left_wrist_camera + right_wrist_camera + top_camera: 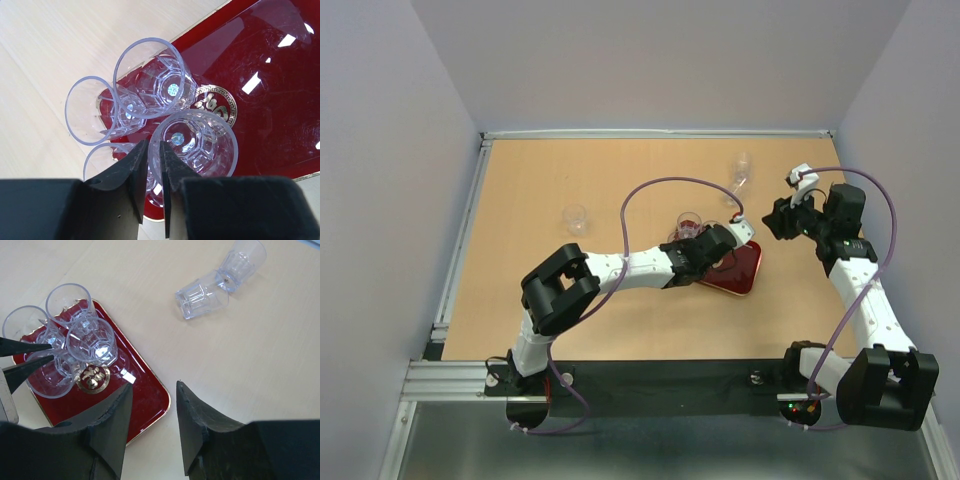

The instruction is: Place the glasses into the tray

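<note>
Four glasses [170, 90] stand upright, bunched on one end of the tray [280, 100] beside its gold emblem [216, 102]. The left gripper [153, 152] reaches over them, jaws narrow, straddling the wall of the nearest glass [200, 145] (whether they pinch it, I cannot tell). The right gripper [152, 425] hovers over the table [260, 390] just off the tray's corner, jaws apart and empty. Two more glasses [202, 295] lie on their sides, touching end to end. A seventh glass [576, 218] sits alone, well apart to the left.
</note>
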Motion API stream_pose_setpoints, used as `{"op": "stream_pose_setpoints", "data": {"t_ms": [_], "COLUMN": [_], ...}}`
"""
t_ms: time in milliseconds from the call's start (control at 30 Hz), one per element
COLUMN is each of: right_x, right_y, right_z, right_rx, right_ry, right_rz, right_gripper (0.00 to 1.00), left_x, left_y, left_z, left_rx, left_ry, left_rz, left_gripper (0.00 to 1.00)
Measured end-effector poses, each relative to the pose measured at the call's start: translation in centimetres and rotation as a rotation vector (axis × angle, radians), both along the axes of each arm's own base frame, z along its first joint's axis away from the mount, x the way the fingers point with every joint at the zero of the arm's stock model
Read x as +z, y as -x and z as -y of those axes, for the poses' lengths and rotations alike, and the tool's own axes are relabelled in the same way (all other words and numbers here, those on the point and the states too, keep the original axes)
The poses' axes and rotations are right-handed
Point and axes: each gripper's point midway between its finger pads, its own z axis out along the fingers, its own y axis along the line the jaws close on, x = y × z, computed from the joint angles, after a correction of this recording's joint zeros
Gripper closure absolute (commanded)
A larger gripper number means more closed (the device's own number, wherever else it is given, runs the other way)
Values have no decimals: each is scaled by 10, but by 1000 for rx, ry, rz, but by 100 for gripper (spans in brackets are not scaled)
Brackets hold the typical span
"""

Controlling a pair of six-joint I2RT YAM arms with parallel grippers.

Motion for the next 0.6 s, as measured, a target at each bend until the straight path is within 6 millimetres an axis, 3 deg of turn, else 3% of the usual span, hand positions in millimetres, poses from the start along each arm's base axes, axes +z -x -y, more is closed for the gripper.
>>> {"op": "stream_pose_setpoints", "data": {"t_ms": [367,600], "right_x": [0,0], "right_y": [0,0], "right_z": [0,0], "right_rx": [1,1], "right_ry": [0,0], "right_rz": [0,0], "right_gripper": [54,54], "left_x": [6,30], "left_y": [-1,-3], "left_z": [-1,-4], "left_rx": [7,24], "left_ry": [9,45], "left_rz": [10,42], "left_gripper": [67,66]}}
